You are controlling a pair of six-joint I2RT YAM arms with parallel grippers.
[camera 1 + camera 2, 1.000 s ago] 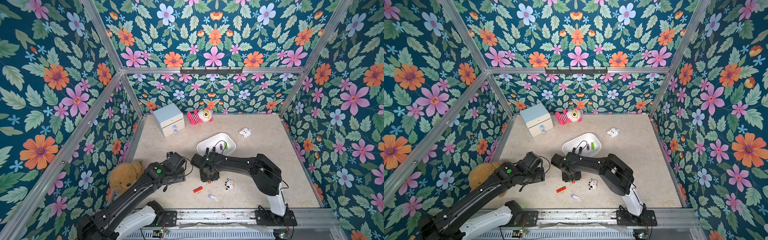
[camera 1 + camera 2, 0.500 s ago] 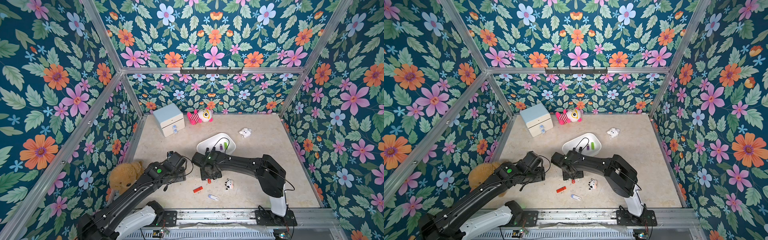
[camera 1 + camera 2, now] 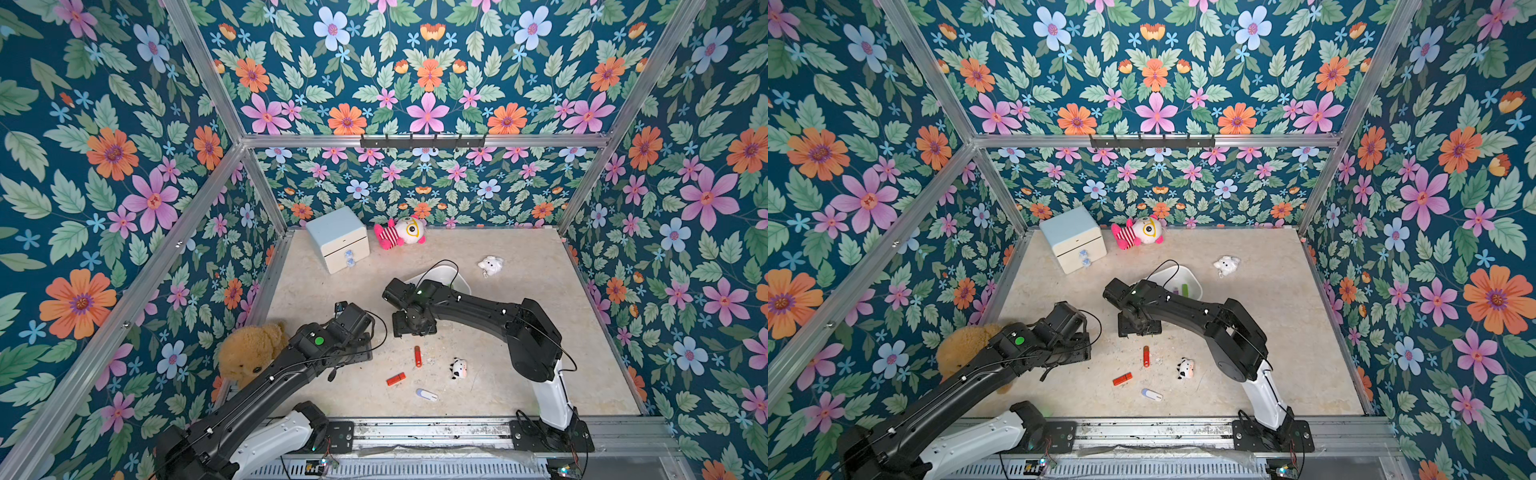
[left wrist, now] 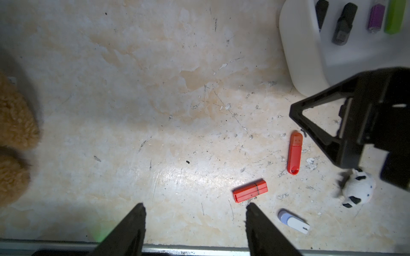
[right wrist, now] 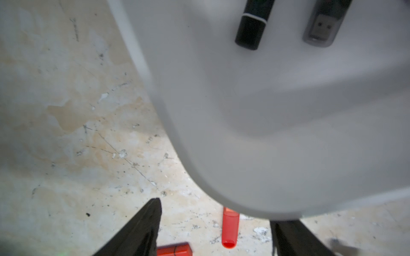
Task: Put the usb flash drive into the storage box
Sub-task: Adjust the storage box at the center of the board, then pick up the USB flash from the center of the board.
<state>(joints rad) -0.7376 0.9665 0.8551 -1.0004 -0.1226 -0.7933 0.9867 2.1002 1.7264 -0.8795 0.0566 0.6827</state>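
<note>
Red rounded flash drive (image 4: 294, 153) on tabletop (image 4: 155, 88), white storage box (image 4: 301, 55) near, left jaws, right jaws spread, empty

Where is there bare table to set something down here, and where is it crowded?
Bare: the table between teddy, cabinet and box, and the right side from the white plush to the wall. Crowded: the front middle, where two red drives, a white drive and a cow toy lie close.

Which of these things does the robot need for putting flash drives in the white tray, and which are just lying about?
For the job: white tray; rounded red flash drive; boxy red flash drive; white-and-blue flash drive.
Lying about: teddy bear; drawer cabinet; pink striped doll; white soft toy; cow toy.
</note>
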